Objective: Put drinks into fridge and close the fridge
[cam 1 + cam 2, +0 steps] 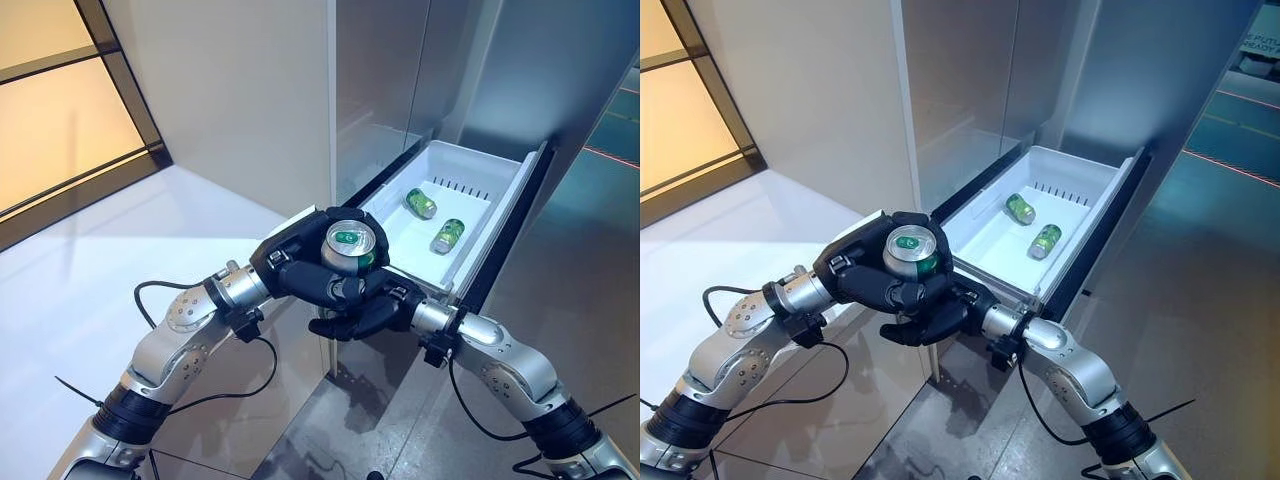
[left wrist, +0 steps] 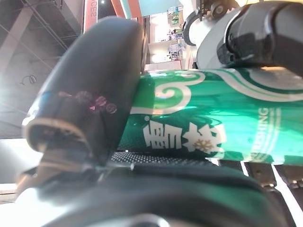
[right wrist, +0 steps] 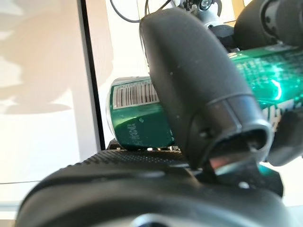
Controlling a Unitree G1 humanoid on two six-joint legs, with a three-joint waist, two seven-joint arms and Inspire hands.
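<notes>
A green can stands upright, its silver top up, just outside the front left corner of the open white fridge drawer. My left hand is curled round it from the left; its wrist view shows the can against the palm beside the thumb. My right hand comes in from below and the right, under the can. In its wrist view the thumb lies across the can. Two more green cans lie on their sides in the drawer.
The drawer sticks out from a tall silver-grey fridge. A white cabinet wall stands to its left, with a white surface below it. Grey floor lies to the right.
</notes>
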